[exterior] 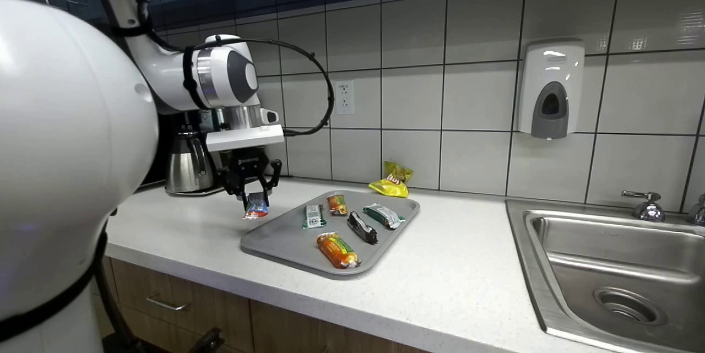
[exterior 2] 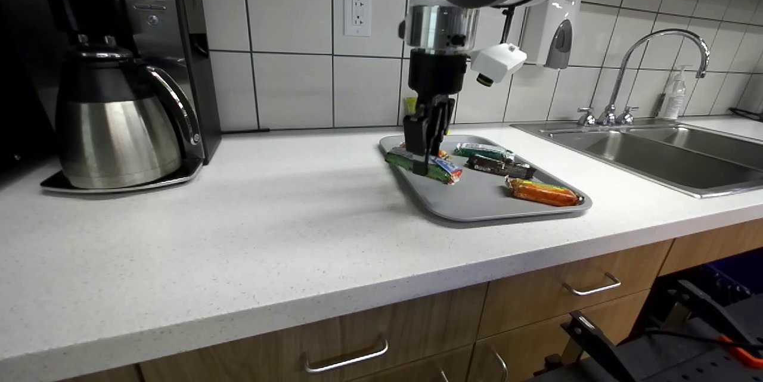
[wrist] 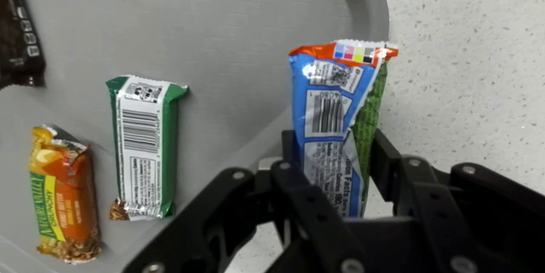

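My gripper (wrist: 334, 149) is shut on a blue-and-green wrapped bar (wrist: 328, 107) with an orange-red end. Both finger pads press its sides in the wrist view. In an exterior view the held bar (exterior: 256, 205) hangs above the white counter, by the near-left side of a grey tray (exterior: 297, 248). On that tray lie a green-and-white bar (wrist: 144, 145), a short orange packet (wrist: 64, 196), a brown bar (exterior: 362, 228), a green-and-silver bar (exterior: 384, 215) and a larger orange packet (exterior: 337, 250). The held bar's lower end is partly hidden behind a finger in the wrist view.
Behind the tray a crumpled yellow bag (exterior: 391, 185) leans near the tiled wall. A coffee maker's steel carafe (exterior 2: 119, 132) stands at one end of the counter (exterior 2: 238, 221), a steel sink (exterior: 617, 265) at the other. A soap dispenser (exterior: 552, 88) hangs on the wall.
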